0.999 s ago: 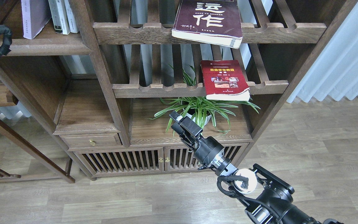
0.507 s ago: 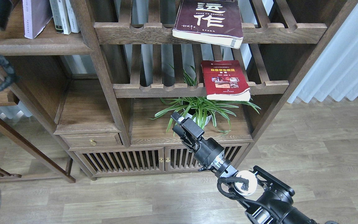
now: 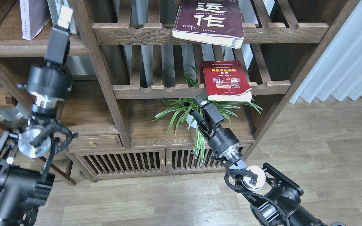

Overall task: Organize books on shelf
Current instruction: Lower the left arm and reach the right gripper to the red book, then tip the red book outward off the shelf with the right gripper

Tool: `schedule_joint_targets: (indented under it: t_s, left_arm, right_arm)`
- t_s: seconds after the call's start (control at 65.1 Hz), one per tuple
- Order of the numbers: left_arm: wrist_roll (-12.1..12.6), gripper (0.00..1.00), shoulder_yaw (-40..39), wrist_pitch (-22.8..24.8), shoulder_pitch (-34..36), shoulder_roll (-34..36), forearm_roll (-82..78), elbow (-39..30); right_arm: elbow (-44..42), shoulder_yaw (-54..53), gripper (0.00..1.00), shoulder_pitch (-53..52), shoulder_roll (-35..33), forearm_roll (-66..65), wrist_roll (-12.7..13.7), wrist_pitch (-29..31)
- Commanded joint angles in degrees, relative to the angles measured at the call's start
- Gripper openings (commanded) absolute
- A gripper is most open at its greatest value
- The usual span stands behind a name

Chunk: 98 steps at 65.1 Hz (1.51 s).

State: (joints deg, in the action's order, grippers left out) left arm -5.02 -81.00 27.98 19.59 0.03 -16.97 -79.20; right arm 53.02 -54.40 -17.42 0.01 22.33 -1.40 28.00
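White-and-lavender book (image 3: 30,17) is cut off at top edge. Left gripper (image 3: 64,15) is raised before shelf (image 3: 27,47); finger spread can't be told. Right gripper (image 3: 203,110) is angled up below red book (image 3: 226,80), fingers slightly parted.

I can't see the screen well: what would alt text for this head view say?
Two black robot arms reach toward a dark wooden bookcase: the right pincer sits just below a red book lying flat on a slatted rack, while the left pincer points up at a solid shelf holding upright books. A maroon book overhangs the rack above; a potted plant stands below.
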Motion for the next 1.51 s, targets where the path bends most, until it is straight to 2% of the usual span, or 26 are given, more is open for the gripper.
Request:
schedule_joint_targets:
  t_s: [0.0,0.154,0.277,0.522,0.738,1.045,1.152,1.26,1.398,1.444,1.49]
  left_arm:
    - [-0.1,0.99,1.0,0.0,-2.9,0.0,0.0,0.2]
    - [-0.9,0.99,1.6,0.0,-4.8,0.0,0.5,1.2]
    - [-0.2,0.97,2.3,0.0,-4.8,0.0,4.2,2.6]
    - [-1.0,0.99,4.6,0.0,-6.9,0.0,5.6,2.6]
    - [-0.9,0.99,6.7,0.0,-8.0,0.0,5.6,2.4]
    - [-0.2,0.99,9.5,0.0,-7.5,0.0,5.6,2.4]
    - [-0.1,0.99,9.5,0.0,-7.4,0.0,5.6,2.5]
    - [-0.1,0.99,9.4,0.0,-7.4,0.0,5.5,2.6]
    - [-0.1,0.99,9.4,0.0,-7.5,0.0,5.5,2.6]
    - [-0.1,0.99,9.4,0.0,-7.5,0.0,5.5,2.6]
    - [-0.1,0.99,9.4,0.0,-7.5,0.0,5.5,2.6]
  right_arm:
    - [-0.1,-3.9,0.98,-0.1,0.0,0.1,0.0,0.0]
    - [-0.2,-8.3,0.98,-0.2,0.0,0.3,-0.1,-4.5]
    - [-0.4,-9.0,0.98,-0.3,0.0,0.3,-0.1,-6.8]
    - [-5.0,-9.1,0.98,-2.7,0.0,0.2,-0.2,-12.0]
    - [-12.0,-11.0,0.98,-8.0,0.0,0.2,-4.0,-13.5]
    - [-12.3,-13.0,0.96,-10.2,0.0,0.2,-4.2,-19.6]
    - [-12.3,-13.0,0.87,-10.6,0.0,0.3,-4.2,-21.7]
    - [-12.2,-13.0,0.74,-10.6,0.0,0.3,-4.2,-21.7]
    - [-12.0,-13.0,0.58,-10.6,0.0,0.7,-4.3,-21.1]
    - [-12.0,-13.1,0.49,-10.5,0.0,1.0,-4.3,-20.4]
    - [-12.0,-13.1,0.46,-10.4,0.0,1.2,-4.3,-19.6]
